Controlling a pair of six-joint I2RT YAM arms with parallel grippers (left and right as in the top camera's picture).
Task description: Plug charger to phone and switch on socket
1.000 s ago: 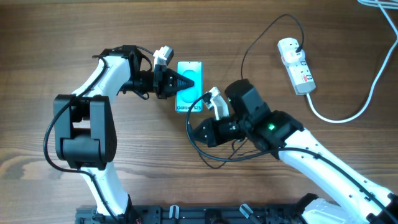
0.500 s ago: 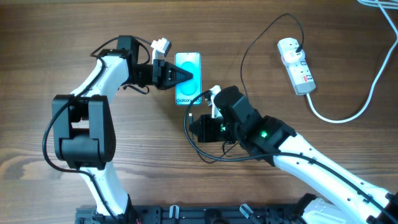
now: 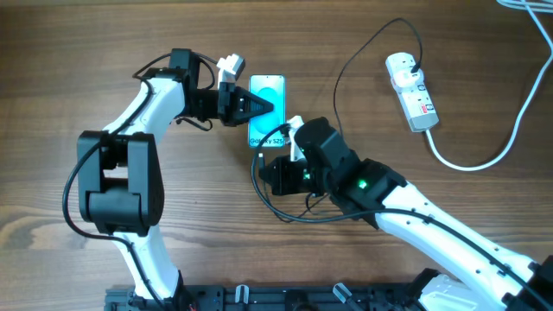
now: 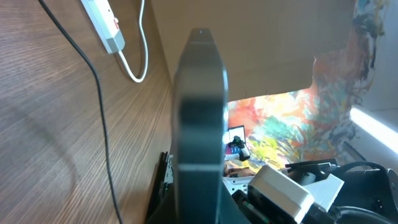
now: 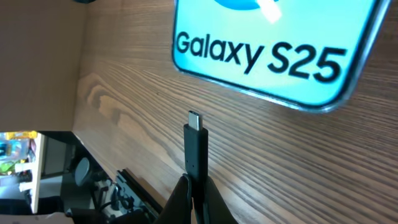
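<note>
The phone, its teal screen reading "Galaxy S25", is held on edge well above the table by my left gripper, which is shut on its side. In the left wrist view the phone rises edge-on as a dark slab out of that gripper. My right gripper is shut on the charger plug. The plug's metal tip points at the phone's lower edge, a short gap away. The black charger cable runs back to the socket at the far right.
A thick white cord loops from the socket to the table's right edge. Slack black cable curls beneath my right arm. In the left wrist view the socket and the cable lie on the wooden table.
My left gripper moved the phone slightly forward. My right gripper, carrying the plug, moved forward, closer to the phone's lower edge.
</note>
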